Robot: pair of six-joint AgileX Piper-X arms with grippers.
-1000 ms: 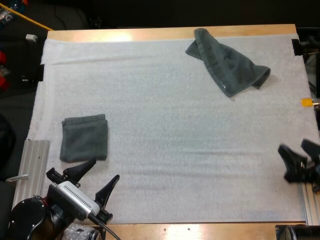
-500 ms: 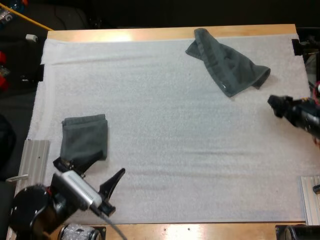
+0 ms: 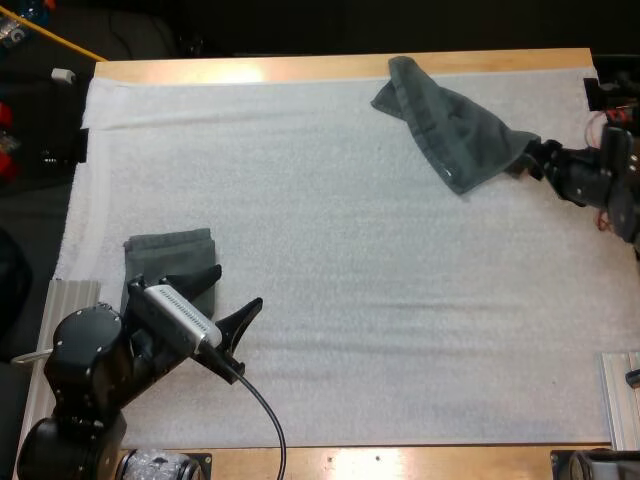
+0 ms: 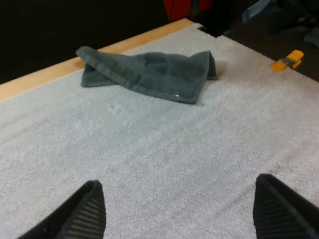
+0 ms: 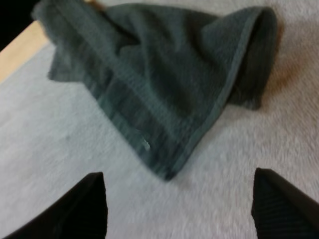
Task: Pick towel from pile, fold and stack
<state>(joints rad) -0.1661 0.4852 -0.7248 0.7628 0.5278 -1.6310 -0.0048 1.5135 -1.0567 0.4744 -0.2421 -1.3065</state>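
Note:
A crumpled dark grey-green towel (image 3: 450,125) lies at the far right of the white mat (image 3: 350,240). My right gripper (image 3: 532,156) is open just off its right end, and in the right wrist view the towel (image 5: 164,84) lies ahead of the spread black fingers (image 5: 75,209). A folded towel (image 3: 160,262) lies flat at the mat's near left. My left gripper (image 3: 228,297) hangs open at its near right corner and covers part of it. Over the left gripper's parted fingers (image 4: 84,214), the crumpled towel (image 4: 149,69) shows far off.
A metal rail (image 3: 62,330) sits at the mat's left edge, and another (image 3: 620,400) at the near right. The wooden table edge (image 3: 300,68) runs behind the crumpled towel.
My right arm has swung from the near right corner up to the crumpled towel's right end. My left gripper has moved forward over the folded towel's near corner. Both towels lie still.

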